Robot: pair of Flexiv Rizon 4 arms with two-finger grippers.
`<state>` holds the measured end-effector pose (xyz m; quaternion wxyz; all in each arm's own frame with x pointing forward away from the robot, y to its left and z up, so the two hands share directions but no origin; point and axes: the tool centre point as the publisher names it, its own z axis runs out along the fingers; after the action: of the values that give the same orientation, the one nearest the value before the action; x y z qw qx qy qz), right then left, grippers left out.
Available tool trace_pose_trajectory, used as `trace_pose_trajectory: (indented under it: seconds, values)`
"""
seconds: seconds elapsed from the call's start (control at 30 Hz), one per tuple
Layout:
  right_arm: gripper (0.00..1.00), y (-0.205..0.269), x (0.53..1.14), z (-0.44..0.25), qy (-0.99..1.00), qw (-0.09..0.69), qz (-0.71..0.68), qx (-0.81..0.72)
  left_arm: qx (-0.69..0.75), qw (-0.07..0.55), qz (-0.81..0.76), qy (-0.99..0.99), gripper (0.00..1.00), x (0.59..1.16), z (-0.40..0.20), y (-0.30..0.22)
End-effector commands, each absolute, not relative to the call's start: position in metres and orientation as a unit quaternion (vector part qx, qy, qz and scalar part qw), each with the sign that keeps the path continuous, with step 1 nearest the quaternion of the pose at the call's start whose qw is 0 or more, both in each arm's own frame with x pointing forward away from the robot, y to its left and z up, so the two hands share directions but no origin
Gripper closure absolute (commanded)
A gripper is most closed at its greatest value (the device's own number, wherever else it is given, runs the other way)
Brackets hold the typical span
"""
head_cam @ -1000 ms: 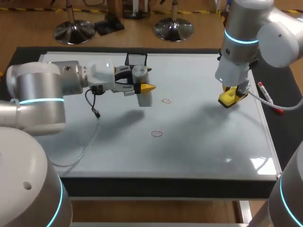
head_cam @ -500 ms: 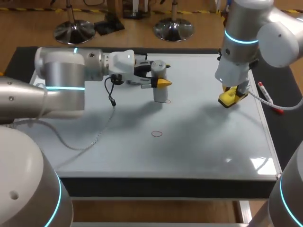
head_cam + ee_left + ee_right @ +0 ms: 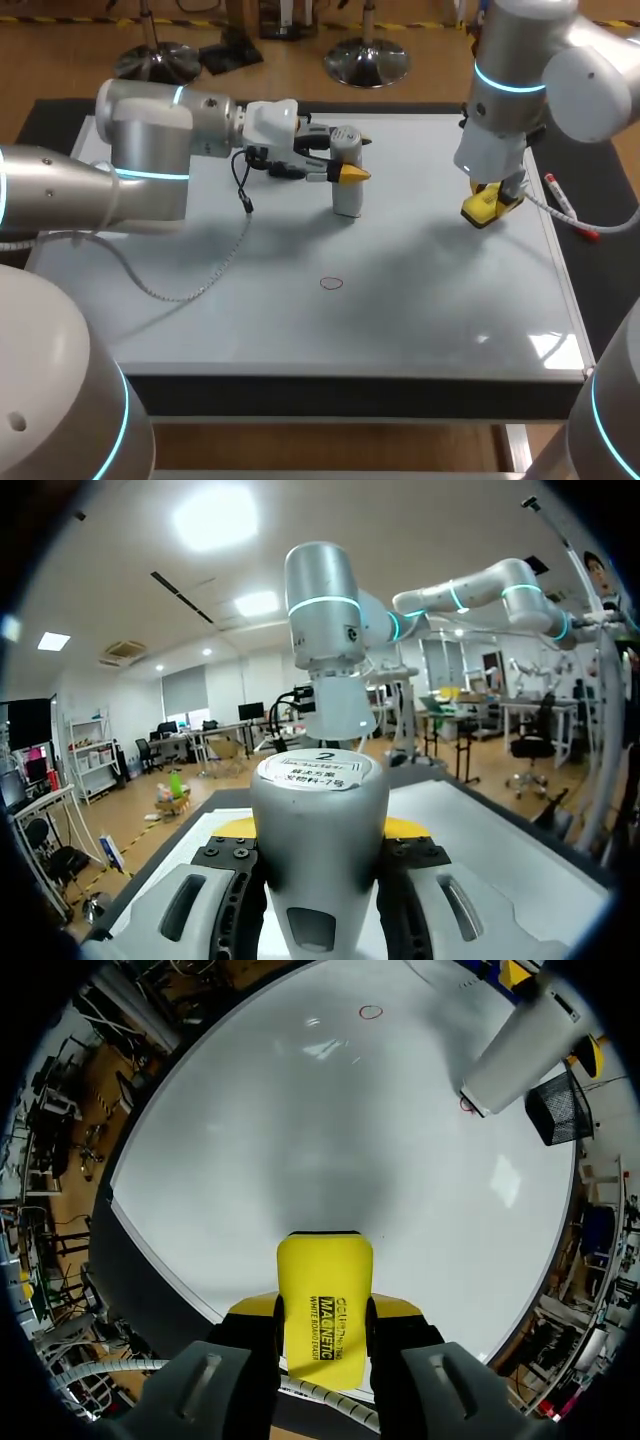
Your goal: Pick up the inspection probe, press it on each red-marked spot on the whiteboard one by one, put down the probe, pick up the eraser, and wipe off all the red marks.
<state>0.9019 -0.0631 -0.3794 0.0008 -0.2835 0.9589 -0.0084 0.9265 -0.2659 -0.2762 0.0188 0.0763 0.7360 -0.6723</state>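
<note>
Left arm: comes in from the left side and reaches across the far part of the whiteboard [image 3: 430,300], which lies flat on the dark desk [image 3: 350,395].
Cable: a thin grey cable [image 3: 215,265] hangs from the left wrist and lies in a loose curve on the board.
Left hand [image 3: 350,172]: clamped on the inspection probe [image 3: 346,190], one yellow-tipped finger on each side of it; the left wrist view shows the same grip [image 3: 320,827] around the probe's body [image 3: 318,860].
Inspection probe: a pale cylinder standing upright, its lower end down at the board's surface near the far middle. In the right wrist view [image 3: 515,1045] a sliver of a red mark [image 3: 466,1105] shows at its foot.
Second red mark [image 3: 331,283]: a small red circle on bare board, nearer the front edge and well apart from the probe.
Mesh basket [image 3: 553,1108]: black, at the board's edge just beyond the probe.
Right hand [image 3: 485,208]: low over the right part of the board, fingers closed on the yellow eraser [image 3: 482,207] — the right wrist view [image 3: 323,1310] shows both yellow tips pressing its sides.
Eraser [image 3: 323,1295]: held between the fingers, pointing down at the board; whether it touches cannot be told.
Marker [image 3: 558,198]: white with red at its end, lying on the dark strip beside the board's right edge.
</note>
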Motion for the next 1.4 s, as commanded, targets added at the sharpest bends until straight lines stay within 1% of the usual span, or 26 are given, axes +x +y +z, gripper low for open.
trace_pose_trajectory:
  seconds: [0.03,1.4]
  values:
    - [1.00,-0.0633,0.9025,-0.3790,0.959,0.000,-0.010,-0.284,0.085,0.006,-0.672,0.735,1.00,0.9317,-0.2788,-0.2672]
    - [1.00,-0.0633,0.9025,-0.3790,0.959,0.000,-0.010,-0.284,0.067,-0.003,-0.666,0.743,1.00,0.9368,-0.2869,-0.2721]
